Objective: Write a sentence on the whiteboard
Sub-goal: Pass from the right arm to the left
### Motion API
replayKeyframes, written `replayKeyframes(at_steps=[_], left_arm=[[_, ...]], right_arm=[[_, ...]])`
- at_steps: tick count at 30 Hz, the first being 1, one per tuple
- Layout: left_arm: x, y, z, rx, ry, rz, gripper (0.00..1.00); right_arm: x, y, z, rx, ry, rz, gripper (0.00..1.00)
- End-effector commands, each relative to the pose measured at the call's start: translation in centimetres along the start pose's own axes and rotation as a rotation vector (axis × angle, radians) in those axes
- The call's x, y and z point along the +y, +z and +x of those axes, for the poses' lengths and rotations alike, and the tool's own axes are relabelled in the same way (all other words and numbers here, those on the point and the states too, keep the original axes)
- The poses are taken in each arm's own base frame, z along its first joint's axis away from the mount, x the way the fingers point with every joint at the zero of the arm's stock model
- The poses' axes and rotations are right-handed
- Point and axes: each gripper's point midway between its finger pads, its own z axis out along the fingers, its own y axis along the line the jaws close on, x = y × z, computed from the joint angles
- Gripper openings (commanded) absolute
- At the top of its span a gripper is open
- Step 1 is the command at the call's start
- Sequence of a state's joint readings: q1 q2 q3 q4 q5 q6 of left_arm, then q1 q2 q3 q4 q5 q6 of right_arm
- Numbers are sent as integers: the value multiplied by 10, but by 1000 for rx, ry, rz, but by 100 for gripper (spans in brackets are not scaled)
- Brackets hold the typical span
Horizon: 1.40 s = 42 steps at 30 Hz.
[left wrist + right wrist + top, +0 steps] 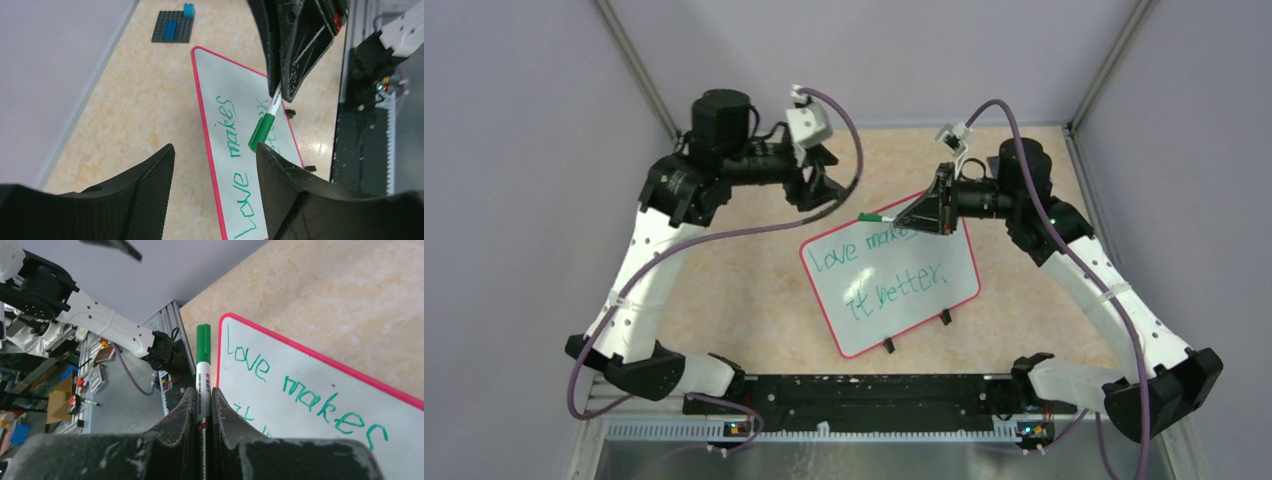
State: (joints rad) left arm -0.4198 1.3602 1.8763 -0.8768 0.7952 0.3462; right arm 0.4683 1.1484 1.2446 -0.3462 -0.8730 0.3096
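Nearest, just beyond the arm bases: whiteboard [889,300] flat on the counter [744,290], black clip feet [888,346] along its near long edge. Lies skewed, long axis running from near-left to far-right; reads "love makes it better" in green, upright toward the bases. Over its far edge: right hand [902,219] pinched narrow on a green marker [876,217], green end pointing left. Farther left, off the board: left hand [819,185], spread wide, gripping nothing.

One whiteboard [889,280], one marker [876,217], one studded plate [184,33].
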Motion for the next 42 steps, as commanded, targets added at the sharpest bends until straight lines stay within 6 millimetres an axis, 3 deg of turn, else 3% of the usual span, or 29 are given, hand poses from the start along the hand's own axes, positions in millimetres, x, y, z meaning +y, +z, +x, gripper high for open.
replayKeyframes(at_steps=[1, 5, 12, 15, 22, 31, 38, 42], left_arm=[[-21, 22, 15, 176, 282, -39, 65], [-36, 47, 29, 310, 500, -68, 61], [-54, 71, 50, 430, 643, -51, 47], [-54, 75, 57, 451, 665, -62, 42], [-52, 79, 61, 461, 669, -73, 43], [-64, 90, 70, 467, 656, -17, 41], [-62, 93, 65, 449, 597, -58, 11], [-55, 88, 64, 433, 524, -80, 0]], right_arm=[[11, -1, 3, -7, 62, -48, 0], [10, 3, 7, -4, 133, -61, 0], [4, 4, 9, -5, 153, -33, 0], [5, 4, 11, -2, 158, -37, 0], [6, 4, 12, 1, 167, -45, 0], [13, 4, 11, 4, 167, -78, 0], [15, 3, 9, -1, 156, -72, 2], [13, 0, 1, -17, 120, -44, 26]])
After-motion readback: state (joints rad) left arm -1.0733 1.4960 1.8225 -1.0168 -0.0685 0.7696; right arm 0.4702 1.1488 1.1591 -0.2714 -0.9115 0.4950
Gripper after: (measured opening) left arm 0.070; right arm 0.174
